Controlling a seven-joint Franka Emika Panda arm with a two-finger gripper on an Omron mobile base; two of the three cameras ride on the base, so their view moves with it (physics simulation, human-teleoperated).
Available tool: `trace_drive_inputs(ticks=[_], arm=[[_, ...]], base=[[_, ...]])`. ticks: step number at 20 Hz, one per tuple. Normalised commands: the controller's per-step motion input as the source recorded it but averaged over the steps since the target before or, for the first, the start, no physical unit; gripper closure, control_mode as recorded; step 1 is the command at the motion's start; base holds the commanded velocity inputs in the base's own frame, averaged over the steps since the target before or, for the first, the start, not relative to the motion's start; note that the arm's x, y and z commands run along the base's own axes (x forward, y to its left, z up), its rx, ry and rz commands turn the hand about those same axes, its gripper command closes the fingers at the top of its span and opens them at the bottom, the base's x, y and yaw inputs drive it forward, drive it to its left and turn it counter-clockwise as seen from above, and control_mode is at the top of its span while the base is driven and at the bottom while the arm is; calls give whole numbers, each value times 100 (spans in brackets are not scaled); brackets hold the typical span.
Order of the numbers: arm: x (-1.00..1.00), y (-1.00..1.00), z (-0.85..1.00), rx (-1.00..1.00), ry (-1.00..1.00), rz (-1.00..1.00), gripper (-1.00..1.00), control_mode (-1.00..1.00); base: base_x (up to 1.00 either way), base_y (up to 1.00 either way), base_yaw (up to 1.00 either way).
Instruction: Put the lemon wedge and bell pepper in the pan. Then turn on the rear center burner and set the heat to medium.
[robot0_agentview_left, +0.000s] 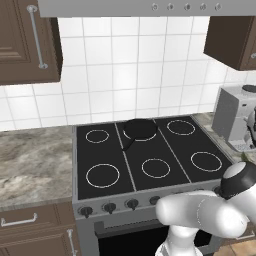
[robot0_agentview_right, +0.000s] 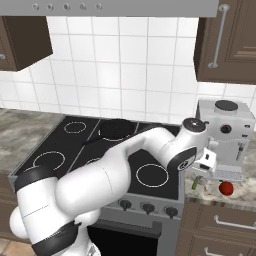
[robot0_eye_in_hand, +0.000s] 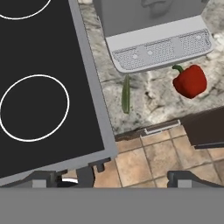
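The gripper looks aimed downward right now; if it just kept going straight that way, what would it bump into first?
Probably the counter, near its front edge, landing between the lemon wedge and the bell pepper, in front of the coffee machine. The open gripper seems to line up with neither piece, though depth is hard to judge.

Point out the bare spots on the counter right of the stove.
Crowded: the coffee machine fills the back, with the lemon wedge and bell pepper just before its tray. Free: the counter strip between them, along the front edge.
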Motion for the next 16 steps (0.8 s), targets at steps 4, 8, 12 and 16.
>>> trace_drive_inputs(ticks=[4,8,12,16], arm=[[0,0,-20,-4,0,0,-100,-100],[0,0,-19,-2,0,0,-100,-100],[1,0,-19,-1,0,0,-100,-100],[0,0,-19,-1,0,0,-100,-100]], base=[[0,0,0],[0,0,0],[0,0,0],[0,0,0]])
